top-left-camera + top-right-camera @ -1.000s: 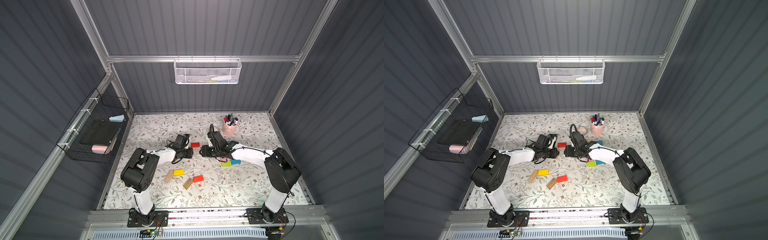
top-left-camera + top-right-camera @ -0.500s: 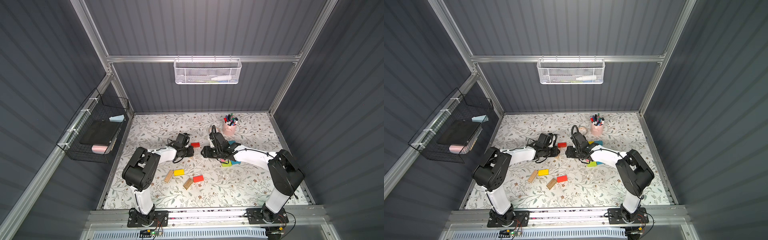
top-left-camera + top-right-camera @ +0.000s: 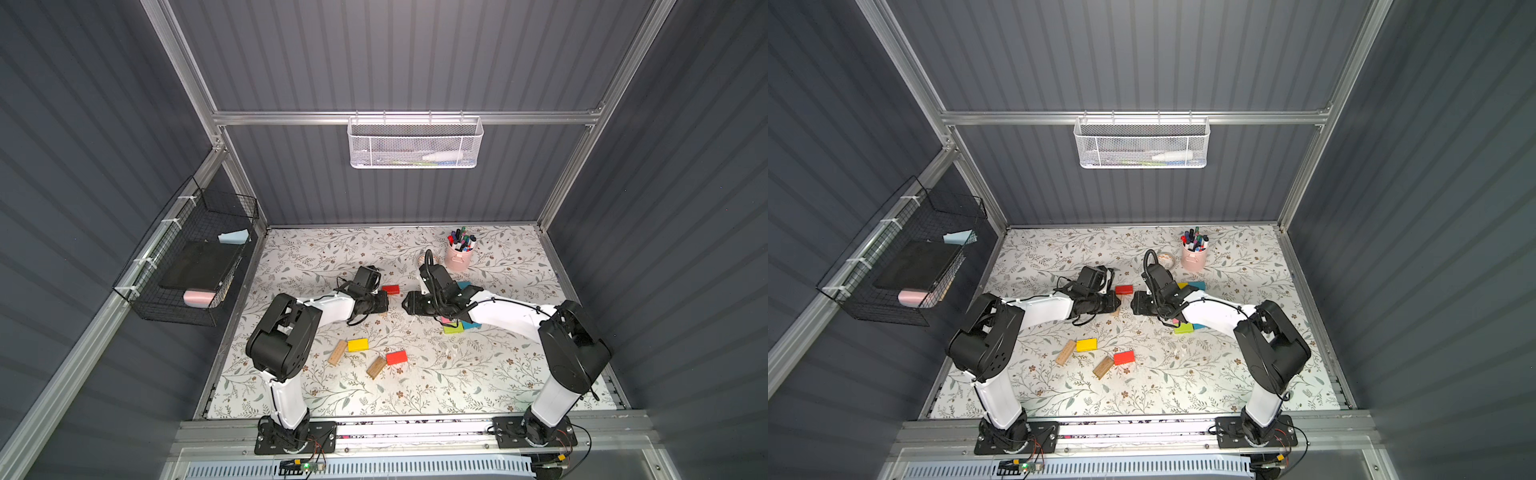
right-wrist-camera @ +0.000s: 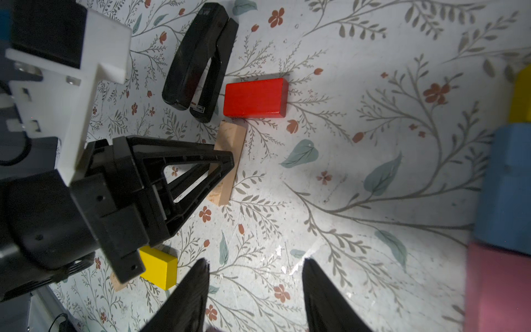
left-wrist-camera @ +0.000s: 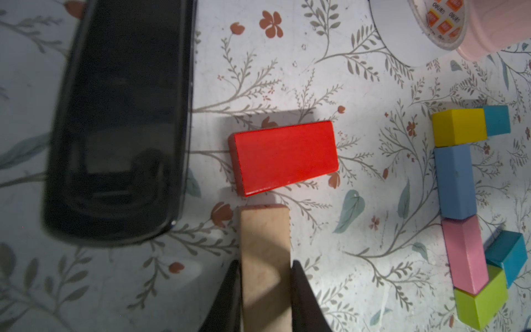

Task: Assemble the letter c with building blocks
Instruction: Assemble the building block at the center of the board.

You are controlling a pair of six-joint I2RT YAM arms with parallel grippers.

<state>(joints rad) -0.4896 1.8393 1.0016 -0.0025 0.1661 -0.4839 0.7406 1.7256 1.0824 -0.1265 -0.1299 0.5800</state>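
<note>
Worktop (image 3: pixel 498 374): pale cover printed with leafy sprigs and flowers.
Back: pink pen cup (image 3: pixel 458 258), tape roll (image 5: pixel 416 31) just beside it.
Middle: black stapler (image 4: pixel 201 60), red block (image 4: pixel 255 97) just beside it.
Row: yellow block (image 5: pixel 458 128), blue block (image 5: pixel 455 181), pink block (image 5: pixel 464 253), lime block (image 5: pixel 479 301) end to end; teal block (image 5: pixel 496 120) against the yellow.
Front: wooden block (image 3: pixel 337 353), second yellow block (image 3: pixel 358 345), second wooden block (image 3: pixel 376 367), second red block (image 3: pixel 396 357), loosely scattered.

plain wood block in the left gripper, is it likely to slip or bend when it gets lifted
The plain wood block looks rigid: its edges run straight between the jaws of the left gripper. Its matt, unpainted faces probably grip well, so slipping seems unlikely. Small and wooden, it is likely light; pushed ahead, it would probably nudge the red block.
</note>
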